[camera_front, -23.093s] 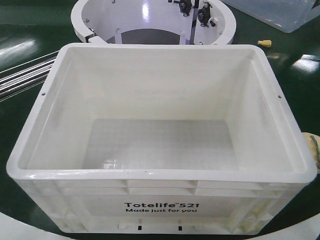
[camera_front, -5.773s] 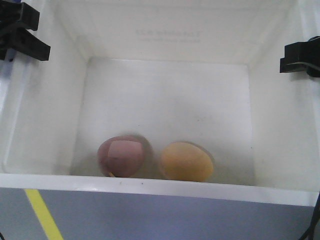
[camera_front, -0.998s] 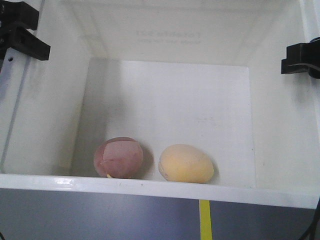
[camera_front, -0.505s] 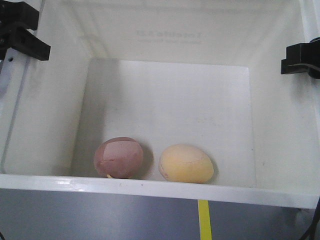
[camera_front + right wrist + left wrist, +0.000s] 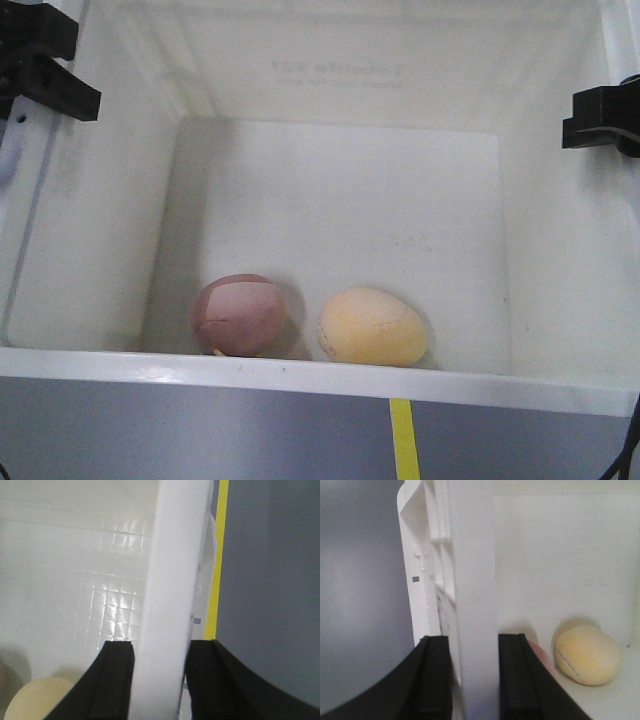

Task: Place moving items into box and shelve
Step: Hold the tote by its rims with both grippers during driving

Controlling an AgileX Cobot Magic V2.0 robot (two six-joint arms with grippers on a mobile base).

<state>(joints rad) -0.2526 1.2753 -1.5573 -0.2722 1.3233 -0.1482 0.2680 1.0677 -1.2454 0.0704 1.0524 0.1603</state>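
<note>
Evidently the white box (image 5: 300,372) is being carried rather than resting on a desk: grey floor (image 5: 200,440) and a yellow line (image 5: 402,440) show beneath its near rim. Packing therefore looks finished and shelving is the step in hand. The left gripper (image 5: 472,652) clamps the left side wall and the right gripper (image 5: 160,652) the right one. Each has its jaws narrowed onto the plastic, one finger inside and one outside, likely to share the load and keep the box level. On the box floor by the near wall, the pinkish-brown toy (image 5: 240,315) lies just beside the pale yellow toy (image 5: 372,327), not quite touching.
</note>
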